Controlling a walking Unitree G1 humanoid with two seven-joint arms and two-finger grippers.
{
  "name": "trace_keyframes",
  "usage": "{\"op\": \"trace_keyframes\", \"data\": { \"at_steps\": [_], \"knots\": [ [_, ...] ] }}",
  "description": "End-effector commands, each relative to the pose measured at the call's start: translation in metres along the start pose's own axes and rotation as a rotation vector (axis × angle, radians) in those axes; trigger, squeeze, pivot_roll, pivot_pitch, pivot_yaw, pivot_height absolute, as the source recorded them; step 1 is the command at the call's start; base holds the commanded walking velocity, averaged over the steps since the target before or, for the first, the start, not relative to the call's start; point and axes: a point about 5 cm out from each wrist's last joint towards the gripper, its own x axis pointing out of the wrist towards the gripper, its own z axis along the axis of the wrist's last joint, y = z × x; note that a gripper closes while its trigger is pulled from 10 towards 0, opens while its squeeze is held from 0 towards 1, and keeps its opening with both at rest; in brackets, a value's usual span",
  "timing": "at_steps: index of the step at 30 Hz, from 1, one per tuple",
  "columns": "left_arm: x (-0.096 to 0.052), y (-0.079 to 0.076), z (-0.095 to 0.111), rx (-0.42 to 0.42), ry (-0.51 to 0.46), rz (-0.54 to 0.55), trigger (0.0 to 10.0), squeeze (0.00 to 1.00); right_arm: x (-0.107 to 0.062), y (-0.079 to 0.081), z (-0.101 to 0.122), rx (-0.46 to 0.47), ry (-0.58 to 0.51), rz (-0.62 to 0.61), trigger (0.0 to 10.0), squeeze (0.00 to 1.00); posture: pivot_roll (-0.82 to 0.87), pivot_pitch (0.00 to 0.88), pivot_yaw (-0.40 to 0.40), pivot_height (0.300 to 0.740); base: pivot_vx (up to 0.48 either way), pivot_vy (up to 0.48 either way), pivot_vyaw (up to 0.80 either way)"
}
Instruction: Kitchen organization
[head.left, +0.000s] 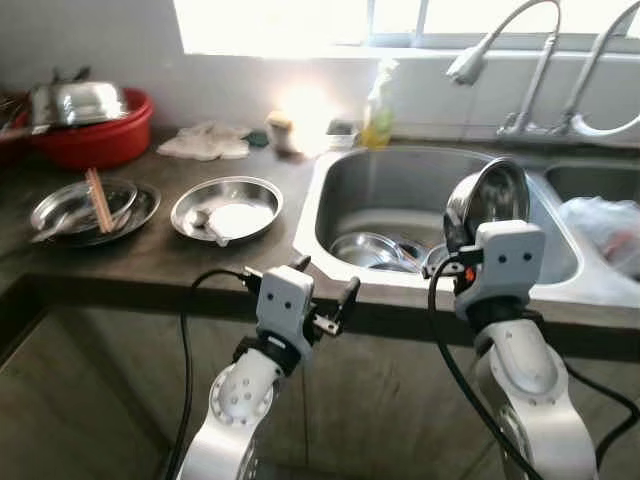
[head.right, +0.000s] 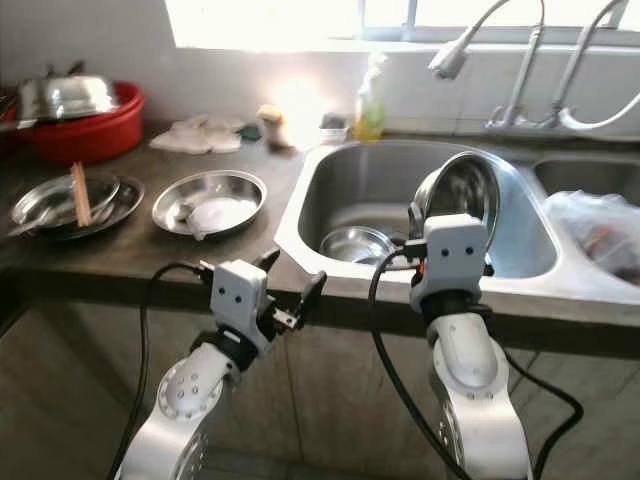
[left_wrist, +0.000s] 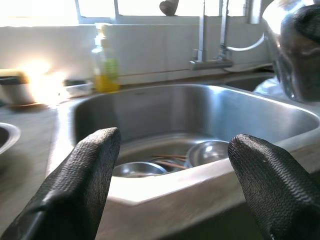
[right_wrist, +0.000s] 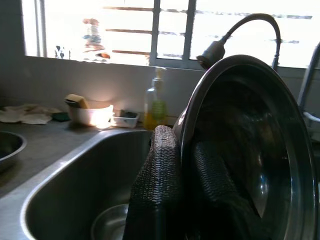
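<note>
**Steel bowl held upright over the sink**

My right gripper (right_wrist: 182, 200) is clamped on the rim of a steel bowl (head.left: 488, 201), one finger outside the wall and one inside, so the bowl stands on edge right of centre in the head views, above the sink (head.left: 400, 180). My left gripper (left_wrist: 172, 180) is spread wide and holds nothing, low in the frame just before the sink's front edge. More steel bowls (head.left: 365, 248) lie in the basin. On the counter (head.left: 150, 255) to the left sits a steel plate (head.left: 227, 209), then a dish with chopsticks (head.left: 98, 199). A red tub (head.left: 95, 140) occupies the upper left corner, and a soap bottle (head.left: 378, 115) stands behind the sink.
</note>
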Motion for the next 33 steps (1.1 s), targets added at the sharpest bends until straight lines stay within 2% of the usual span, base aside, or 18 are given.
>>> {"op": "trace_keyframes", "data": {
  "at_steps": [1, 3, 11, 12, 13, 17, 18, 19, 33],
  "knots": [
    [0.002, 0.000, -0.001, -0.006, 0.006, -0.003, 10.0, 0.00, 0.001, -0.002, 0.002, -0.004, -0.003, 0.001, 0.0, 0.00, 0.02, 0.015, -0.009, 0.740, 0.000, 0.480, -0.78],
    [0.002, 0.001, 0.000, 0.005, 0.003, 0.004, 10.0, 0.00, 0.002, -0.001, 0.004, -0.010, -0.013, 0.001, 0.0, 0.00, 0.02, 0.019, -0.009, 0.740, 0.000, 0.000, -0.75],
    [0.001, 0.002, -0.002, 0.006, 0.010, 0.022, 10.0, 0.00, 0.005, 0.001, 0.006, -0.022, -0.024, 0.009, 0.0, 0.00, 0.02, 0.026, -0.013, 0.740, 0.000, 0.000, 0.00],
    [0.001, 0.003, -0.002, 0.008, 0.011, 0.026, 10.0, 0.00, 0.006, 0.001, 0.006, -0.025, -0.021, 0.008, 1.6, 0.00, 0.02, 0.026, -0.013, 0.740, 0.000, 0.000, 0.00],
    [0.001, 0.003, -0.002, 0.007, 0.014, 0.030, 10.0, 0.00, 0.008, 0.000, 0.006, -0.022, -0.015, 0.003, 10.0, 0.00, 0.02, 0.029, -0.016, 0.740, 0.000, 0.000, 0.00],
    [0.001, 0.003, -0.003, 0.002, 0.016, 0.035, 10.0, 0.00, 0.009, -0.001, 0.006, -0.024, -0.013, 0.002, 10.0, 0.00, 0.02, 0.028, -0.016, 0.740, 0.000, 0.000, 0.00],
    [0.001, 0.003, -0.002, 0.047, 0.014, 0.027, 10.0, 0.00, 0.010, -0.002, 0.005, -0.015, -0.006, -0.002, 10.0, 0.00, 0.02, 0.030, -0.017, 0.740, 0.000, 0.000, 0.00],
    [0.001, 0.002, -0.002, 0.058, 0.013, 0.023, 10.0, 0.00, 0.011, -0.002, 0.005, -0.013, -0.004, -0.002, 10.0, 0.00, 0.02, 0.030, -0.017, 0.740, 0.000, 0.000, 0.00],
    [0.002, 0.000, -0.005, 0.062, 0.027, 0.010, 10.0, 0.00, 0.024, -0.010, 0.008, -0.019, 0.011, -0.007, 10.0, 0.00, 0.02, 0.037, -0.011, 0.740, 0.350, -0.285, 0.00]
  ]
}}
